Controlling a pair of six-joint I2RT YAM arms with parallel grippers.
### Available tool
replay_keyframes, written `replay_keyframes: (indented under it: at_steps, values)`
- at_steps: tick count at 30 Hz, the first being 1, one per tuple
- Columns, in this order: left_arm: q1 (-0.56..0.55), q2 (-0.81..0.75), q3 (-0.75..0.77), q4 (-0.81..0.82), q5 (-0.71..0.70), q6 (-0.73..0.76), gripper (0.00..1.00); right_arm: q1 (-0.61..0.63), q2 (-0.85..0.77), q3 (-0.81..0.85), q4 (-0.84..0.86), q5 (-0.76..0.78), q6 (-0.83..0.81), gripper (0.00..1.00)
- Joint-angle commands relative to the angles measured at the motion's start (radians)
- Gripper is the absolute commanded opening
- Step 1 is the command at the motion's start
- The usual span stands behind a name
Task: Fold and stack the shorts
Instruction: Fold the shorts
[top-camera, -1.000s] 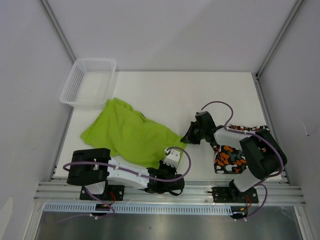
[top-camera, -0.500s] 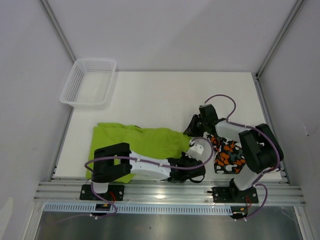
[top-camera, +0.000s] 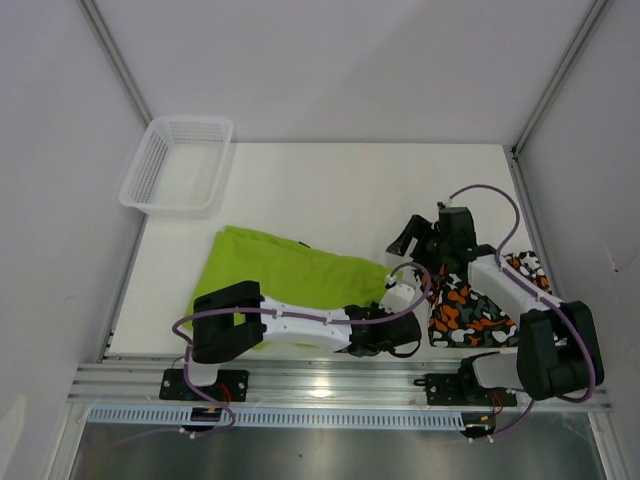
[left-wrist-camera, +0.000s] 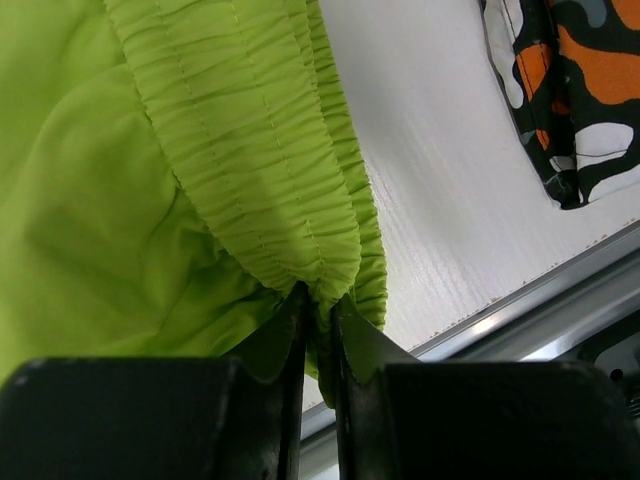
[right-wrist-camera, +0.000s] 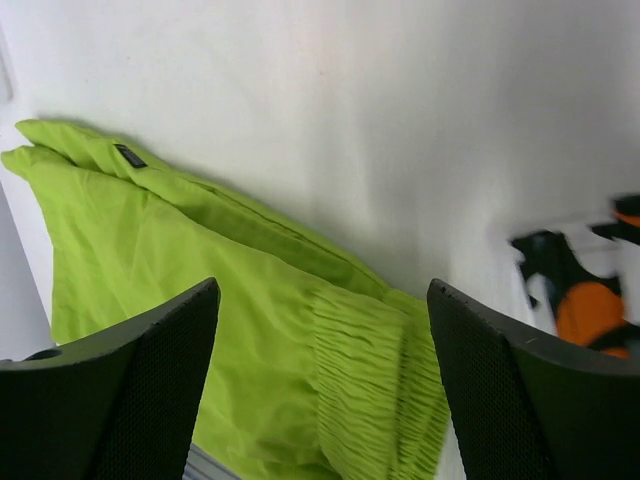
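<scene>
The lime green shorts (top-camera: 290, 278) lie spread across the near left of the white bench (top-camera: 330, 190), the left hand (left-wrist-camera: 318, 300) clenched on their gathered waistband (left-wrist-camera: 250, 150) at its right end. The right hand (right-wrist-camera: 320, 295) hovers above, fingers (right-wrist-camera: 130, 400) wide apart, holding nothing. The camouflage shorts (top-camera: 462, 312) lie flat at the near right, just beside the green pair, not touching.

The far half of the table (top-camera: 330, 190), from 11 round to 2 o'clock, is bare and open, save for the white mesh basket (top-camera: 175, 160) at the 10 o'clock corner. The lime green shorts (top-camera: 290, 272) cover the 8 o'clock part and the camouflage shorts (top-camera: 470, 310) the 4 o'clock part, leaving 1 narrow bare strip between them. The left arm (top-camera: 290, 325) lies low along the near edge at 6 to 7 o'clock, barring that side.
</scene>
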Motion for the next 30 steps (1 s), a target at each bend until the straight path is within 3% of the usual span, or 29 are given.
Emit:
replay_keyframes:
  at_steps: [1,6,10,11,14,17,23,30]
  values:
    - [0.011,0.032,0.018,-0.077,0.052,-0.046,0.14,-0.036,-0.084,-0.045,-0.066,-0.048,-0.042,0.85]
    - [0.016,0.023,0.022,-0.091,0.038,-0.048,0.14,-0.05,-0.206,-0.103,-0.179,-0.022,-0.033,0.81]
    - [0.016,0.01,0.039,-0.105,0.035,-0.046,0.21,-0.053,-0.297,-0.193,-0.186,-0.091,0.005,0.94]
    - [0.016,0.003,0.041,-0.109,0.036,-0.045,0.26,-0.053,-0.331,-0.215,-0.177,-0.107,0.013,0.95]
    - [0.016,-0.02,0.033,-0.099,0.055,-0.036,0.64,-0.053,-0.383,-0.296,-0.132,-0.143,0.042,0.95]
    - [0.017,-0.072,0.024,-0.085,0.072,-0.022,0.79,-0.052,-0.403,-0.364,-0.068,-0.189,0.07,0.95]
    - [0.037,-0.166,0.023,-0.039,0.16,0.03,0.83,-0.053,-0.415,-0.434,0.023,-0.255,0.11,0.94]
    - [0.114,-0.307,-0.089,0.079,0.352,0.078,0.84,-0.052,-0.414,-0.464,0.125,-0.309,0.137,0.94]
